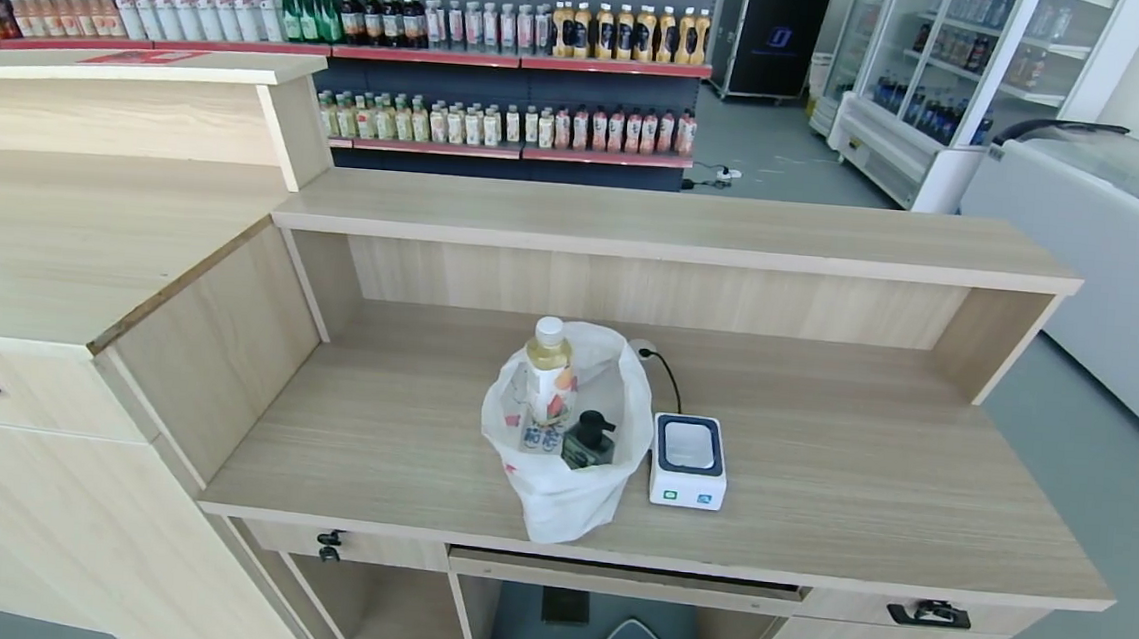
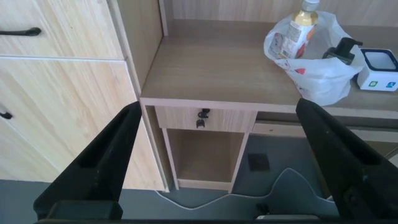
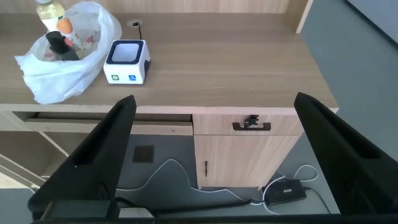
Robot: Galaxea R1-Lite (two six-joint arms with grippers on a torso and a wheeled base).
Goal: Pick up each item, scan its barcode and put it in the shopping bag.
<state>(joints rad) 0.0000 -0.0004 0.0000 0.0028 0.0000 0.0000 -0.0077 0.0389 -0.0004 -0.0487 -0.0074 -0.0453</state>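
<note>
A light wood checkout counter (image 1: pixel 818 497) with a raised back ledge (image 1: pixel 676 229) carries two things near its middle. A white plastic shopping bag (image 1: pixel 557 499) stands open close to the front edge. Just beside it, on the robot's right, sits a white barcode scanner (image 1: pixel 688 460). Its black cable (image 1: pixel 671 377) runs back to a hole in the worktop.

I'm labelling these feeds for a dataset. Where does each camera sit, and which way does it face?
Head view: on the robot's head, looking forward and down at the counter, with shelves beyond.
Left wrist view: on the left wrist, before the counter's left part, facing it between the open left pincer.
Right wrist view: on the right wrist, before the counter's right part, facing it between the open right pincer.
Shared: all three show the bag and the scanner.
</note>
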